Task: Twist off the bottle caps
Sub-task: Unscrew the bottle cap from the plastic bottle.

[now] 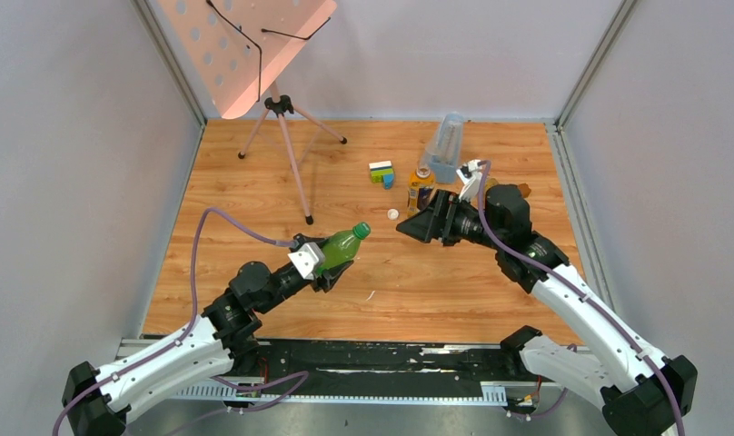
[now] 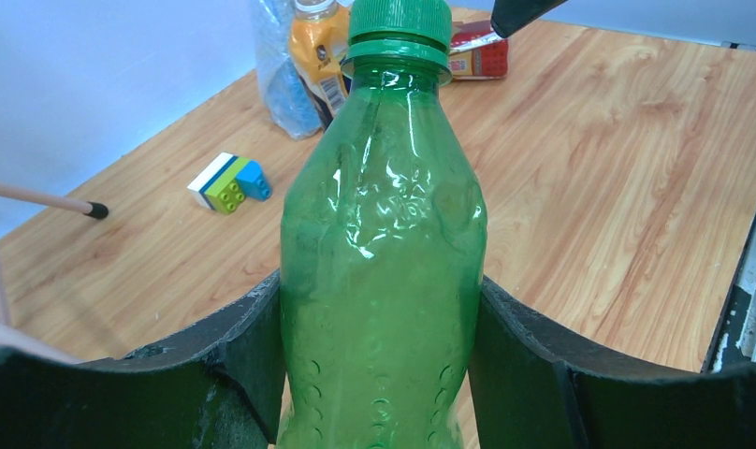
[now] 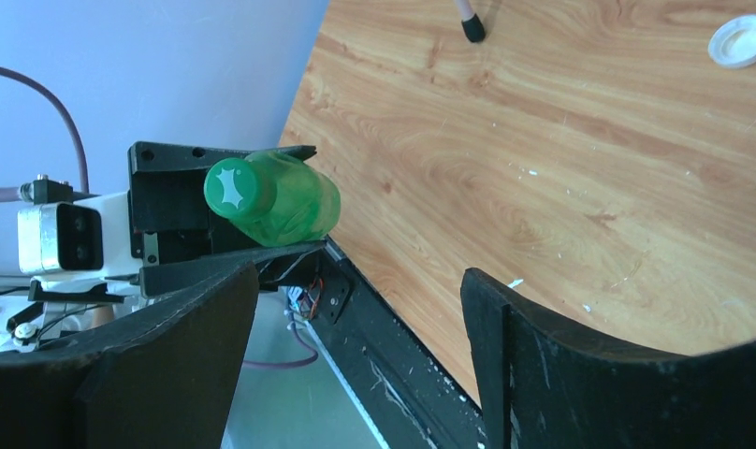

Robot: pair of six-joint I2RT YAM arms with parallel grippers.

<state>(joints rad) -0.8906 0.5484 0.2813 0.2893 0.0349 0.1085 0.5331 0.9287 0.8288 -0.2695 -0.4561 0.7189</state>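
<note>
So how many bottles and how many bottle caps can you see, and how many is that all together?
Bottles: 3 (green bottle, yellow-label bottle, red-label bottle)
Caps: 2 (green cap on the green bottle, white cap loose on the table)
Total: 5

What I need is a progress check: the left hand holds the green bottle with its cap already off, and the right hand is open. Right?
Not quite: the left wrist view shows the green cap still screwed on the green bottle. The rest holds: the left hand grips that bottle and the right hand is open.
</note>
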